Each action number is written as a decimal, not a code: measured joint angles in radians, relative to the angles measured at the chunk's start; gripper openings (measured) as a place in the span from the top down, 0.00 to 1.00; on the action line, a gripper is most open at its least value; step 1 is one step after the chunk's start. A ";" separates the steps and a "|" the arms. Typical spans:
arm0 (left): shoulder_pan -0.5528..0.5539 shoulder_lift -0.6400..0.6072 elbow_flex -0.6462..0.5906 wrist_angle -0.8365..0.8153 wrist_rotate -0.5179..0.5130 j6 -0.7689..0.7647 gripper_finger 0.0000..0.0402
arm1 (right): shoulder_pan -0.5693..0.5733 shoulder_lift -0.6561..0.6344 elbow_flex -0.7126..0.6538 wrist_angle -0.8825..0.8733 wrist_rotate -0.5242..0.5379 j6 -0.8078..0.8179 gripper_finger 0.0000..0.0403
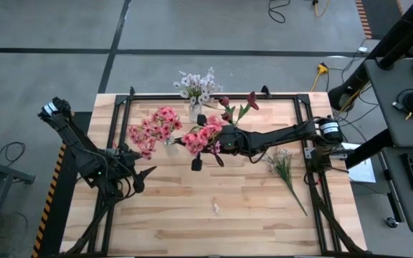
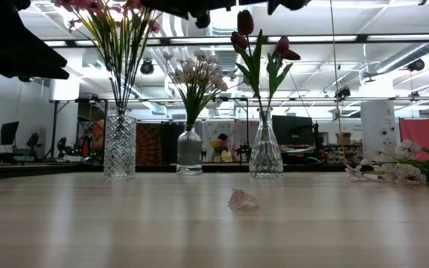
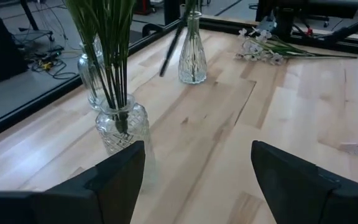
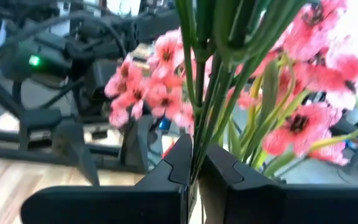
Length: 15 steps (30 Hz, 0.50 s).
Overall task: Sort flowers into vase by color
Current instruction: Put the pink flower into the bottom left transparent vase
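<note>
A: Why is the right hand so high over the bench?

B: It is clamped tight on a pink stem, carried well up so the long stalk hangs free of the vase rims (my reading, since a stalk dragged low would catch on them). The blooms sit just beside the pink bunch already standing in the cut-glass vase, so that vase looks like the target.

A: And the left hand?

B: Empty, with its fingers spread wide, raised over the bench's left, near that same vase. It seems parked just clear of the vase mouth, so the right arm can come in from above.

A: The other flowers?

B: White ones stand in the middle vase, dark red tulips in the third, each colour in its own vase. One white spray lies flat at the right side of the bench, within the right arm's reach, probably the next to sort

A: That scrap in the middle?

B: Too small to tell, maybe a fallen petal
</note>
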 joint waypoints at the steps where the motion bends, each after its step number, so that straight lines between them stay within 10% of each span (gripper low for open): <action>1: 0.000 0.000 -0.002 0.000 -0.002 0.001 0.31 | -0.001 0.010 0.000 0.024 0.000 -0.001 0.97; 15: 0.006 -0.004 -0.056 -0.002 -0.044 -0.023 0.32 | -0.042 0.089 0.083 0.006 0.001 -0.002 0.97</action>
